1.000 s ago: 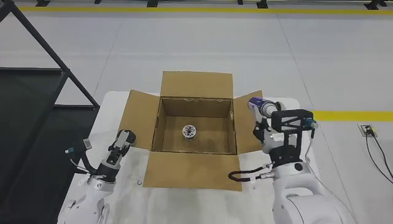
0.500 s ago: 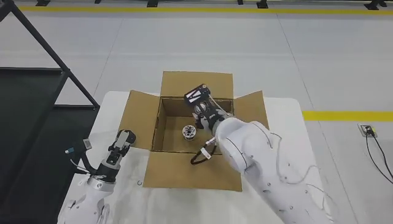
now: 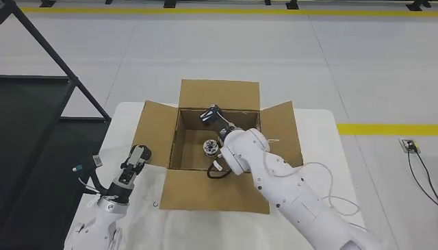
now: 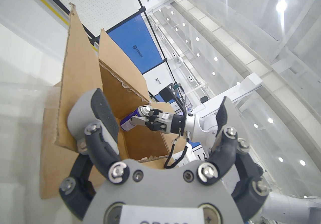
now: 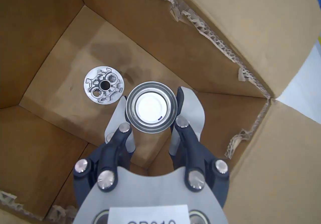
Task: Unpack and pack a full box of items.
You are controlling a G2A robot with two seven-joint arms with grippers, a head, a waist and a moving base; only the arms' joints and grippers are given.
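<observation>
While left gripper (image 3: 139, 155) is spread outside the brown cardboard box (image 3: 219, 94), blue cylindrical spray can (image 5: 150, 107) is pinched axis-down by right gripper (image 3: 213, 116) over box floor, beside round silver hub (image 5: 103, 85).

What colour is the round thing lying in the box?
The disc is shiny silver-grey metal, clearest in the right wrist view.

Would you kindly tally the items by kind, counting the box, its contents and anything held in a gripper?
Cardboard box: 1
Metal disc part, on the box floor: 1
Spray can, in the right gripper: 1
Total: 3
</observation>
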